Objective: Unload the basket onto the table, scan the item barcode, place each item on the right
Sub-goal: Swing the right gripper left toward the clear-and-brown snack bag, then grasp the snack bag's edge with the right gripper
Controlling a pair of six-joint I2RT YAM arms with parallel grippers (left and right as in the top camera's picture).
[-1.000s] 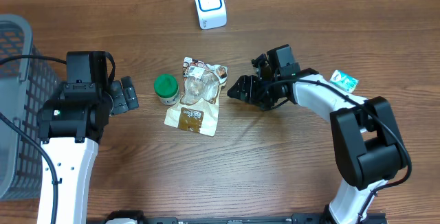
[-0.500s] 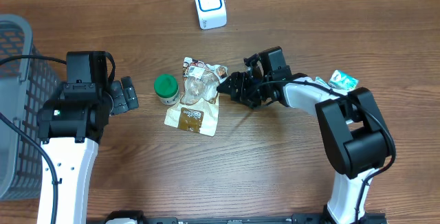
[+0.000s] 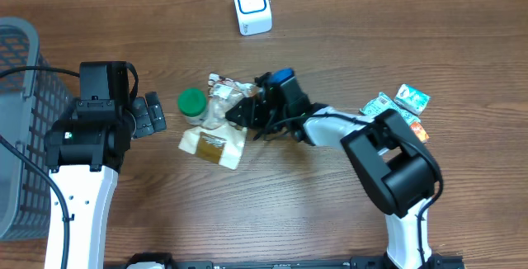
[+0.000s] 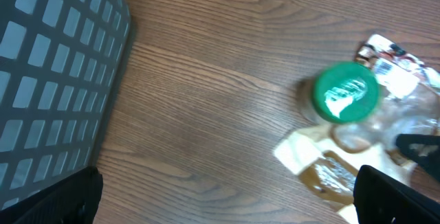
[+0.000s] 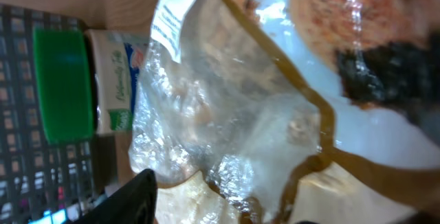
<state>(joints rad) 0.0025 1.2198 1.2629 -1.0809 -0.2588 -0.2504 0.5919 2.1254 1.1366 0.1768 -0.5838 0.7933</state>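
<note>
The bag (image 3: 213,145) lies mid-table, part clear film and part tan with a brown band, pressed up against a green-lidded jar (image 3: 192,104) on its left. The scanner (image 3: 252,5) (white, with a blue ring on its face) stands well apart at the far edge of the table (image 3: 330,203).

The right gripper (image 3: 241,112) is at the bag's right edge. In the right wrist view the crinkled film (image 5: 227,114) fills the middle and right of the frame. One dark finger (image 5: 130,196) shows low on the left and another just shows at the bottom edge on the right. Whether they pinch the film or only flank it, I cannot tell.

The left gripper (image 3: 153,114) hangs just left of the jar with its fingers spread wide, holding nothing; its own camera shows one finger in each lower corner.

A white label strip (image 5: 175,11) on the bag carries fine print, too small to read. The jar (image 5: 113,80) has green script on white (blurred, not legible), and its lid (image 4: 346,92) bears a smeared white mark.

A grey basket (image 3: 21,71) sits at the left edge. A few teal and orange packets (image 3: 396,104) lie to the right.
</note>
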